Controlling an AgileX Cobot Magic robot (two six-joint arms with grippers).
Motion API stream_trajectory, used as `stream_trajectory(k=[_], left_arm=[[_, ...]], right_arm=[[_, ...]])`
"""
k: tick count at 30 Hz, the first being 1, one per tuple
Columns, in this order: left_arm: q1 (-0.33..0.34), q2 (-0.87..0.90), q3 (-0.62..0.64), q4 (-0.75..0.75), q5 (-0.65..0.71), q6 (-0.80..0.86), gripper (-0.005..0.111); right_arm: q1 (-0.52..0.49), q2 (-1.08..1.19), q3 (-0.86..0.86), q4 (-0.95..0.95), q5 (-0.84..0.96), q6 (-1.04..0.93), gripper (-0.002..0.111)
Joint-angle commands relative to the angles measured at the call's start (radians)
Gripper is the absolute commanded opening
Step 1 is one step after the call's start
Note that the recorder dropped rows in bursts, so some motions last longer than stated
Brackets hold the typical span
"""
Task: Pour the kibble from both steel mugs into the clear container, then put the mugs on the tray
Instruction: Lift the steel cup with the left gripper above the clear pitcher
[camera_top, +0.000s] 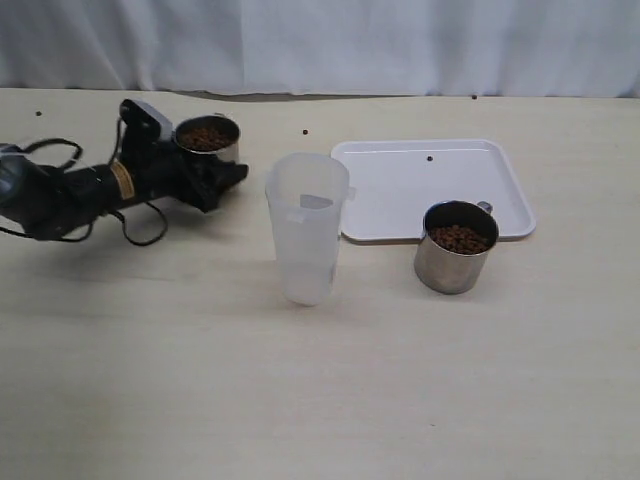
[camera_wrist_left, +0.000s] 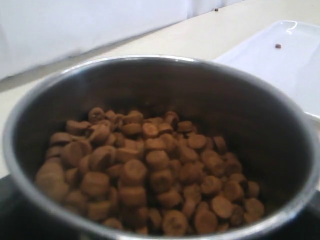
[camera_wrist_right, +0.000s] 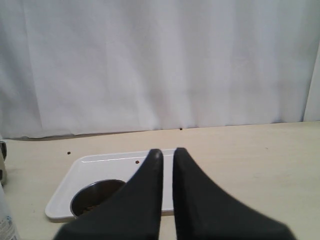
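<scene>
One steel mug (camera_top: 208, 140) full of brown kibble (camera_top: 205, 136) stands at the left rear of the table. My left gripper (camera_top: 220, 155) reaches round it from the left, a black finger on its near side. In the left wrist view this mug (camera_wrist_left: 165, 60) and its kibble (camera_wrist_left: 150, 165) fill the picture, and the jaws' contact with the wall is hidden. A second steel mug (camera_top: 455, 247) with kibble stands just in front of the white tray (camera_top: 400, 185). The clear container (camera_top: 306, 228) stands upright in the middle. My right gripper (camera_wrist_right: 167, 152) is shut and holds nothing, hovering off to the right and facing the tray (camera_wrist_right: 100, 170).
A loose pellet (camera_top: 430, 158) lies on the tray and another (camera_top: 305, 131) on the table behind the container. A white curtain (camera_top: 320, 40) closes the back edge. The left arm's cables (camera_top: 140, 230) trail on the table at the left.
</scene>
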Motion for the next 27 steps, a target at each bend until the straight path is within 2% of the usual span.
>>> stream_trajectory(k=[1,4,8,10,13,16,23,27], left_arm=[[0.125,-0.182,-0.001,0.231,-0.041,-0.275,0.0],[0.162,-0.384,0.061,0.348,0.013,-0.405,0.0],[0.121,-0.56,0.136,0.394,0.151,-0.453,0.0],[0.071,-0.661,0.181,0.413,0.233,-0.492,0.0],[-0.042,-0.785,0.241,0.415,0.402,-0.51,0.0],[-0.137,-0.835,0.262,0.443,0.544,-0.51,0.0],[-0.317,-0.856,0.276,0.485,0.691,-0.51,0.0],[-0.381,-0.856,0.276,0.485,0.774,-0.455,0.0]], right_arm=[[-0.005,-0.004,0.004,0.001,-0.004,0.0,0.005],[-0.005,-0.004,0.004,0.001,-0.004,0.0,0.005],[-0.005,-0.004,0.004,0.001,-0.004,0.0,0.005],[-0.005,-0.004,0.004,0.001,-0.004,0.0,0.005],[-0.005,-0.004,0.004,0.001,-0.004,0.0,0.005],[-0.005,-0.004,0.004,0.001,-0.004,0.0,0.005],[0.029,-0.004,0.004,0.003,-0.004,0.0,0.005],[0.075,-0.004,0.004,0.003,-0.004,0.0,0.005]])
